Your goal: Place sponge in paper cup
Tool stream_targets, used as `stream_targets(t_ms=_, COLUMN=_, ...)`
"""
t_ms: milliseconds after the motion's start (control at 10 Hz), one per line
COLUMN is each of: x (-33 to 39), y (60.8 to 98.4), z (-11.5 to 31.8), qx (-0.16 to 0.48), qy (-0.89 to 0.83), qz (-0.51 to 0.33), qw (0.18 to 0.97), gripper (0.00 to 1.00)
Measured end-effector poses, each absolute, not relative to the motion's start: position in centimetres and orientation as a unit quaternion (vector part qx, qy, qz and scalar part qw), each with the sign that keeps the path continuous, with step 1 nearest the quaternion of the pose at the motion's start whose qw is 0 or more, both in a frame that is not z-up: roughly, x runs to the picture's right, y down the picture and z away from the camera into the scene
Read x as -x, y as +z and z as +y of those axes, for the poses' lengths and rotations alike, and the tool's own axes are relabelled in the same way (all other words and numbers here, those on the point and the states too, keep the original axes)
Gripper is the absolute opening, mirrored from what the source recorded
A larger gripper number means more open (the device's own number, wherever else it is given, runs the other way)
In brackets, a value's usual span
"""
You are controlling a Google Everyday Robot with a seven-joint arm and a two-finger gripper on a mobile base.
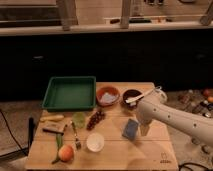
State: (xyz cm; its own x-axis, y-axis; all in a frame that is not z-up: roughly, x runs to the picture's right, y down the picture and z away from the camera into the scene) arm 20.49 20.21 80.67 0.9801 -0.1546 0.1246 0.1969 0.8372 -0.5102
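Note:
The blue-grey sponge (pixel 131 128) lies on the wooden table (pixel 150 155), right of centre. The white paper cup (pixel 95 142) stands upright to its left, towards the front, apart from it. My white arm reaches in from the right, and my gripper (pixel 144 128) points down right beside the sponge's right edge. It does not touch the sponge.
A green tray (pixel 70 92) sits at the back left. A reddish-brown bowl (pixel 107 95) and a dark bowl (pixel 132 97) holding a white utensil stand behind the sponge. A light-green cup (pixel 79 119), grapes (pixel 95 119), a fork (pixel 76 136), a brownish block (pixel 52 130) and an orange fruit (pixel 65 152) lie left.

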Motion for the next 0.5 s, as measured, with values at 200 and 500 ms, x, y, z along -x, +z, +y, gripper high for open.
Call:
stream_targets(t_ms=200, x=-20.43, y=81.03, z=20.7, qx=0.274, qy=-0.091, qz=-0.049, qw=0.956, gripper=0.8)
stream_targets(t_ms=500, x=-20.29, y=81.62, z=21.34, qx=0.281, qy=-0.091, qz=-0.061, qw=0.953, gripper=0.8)
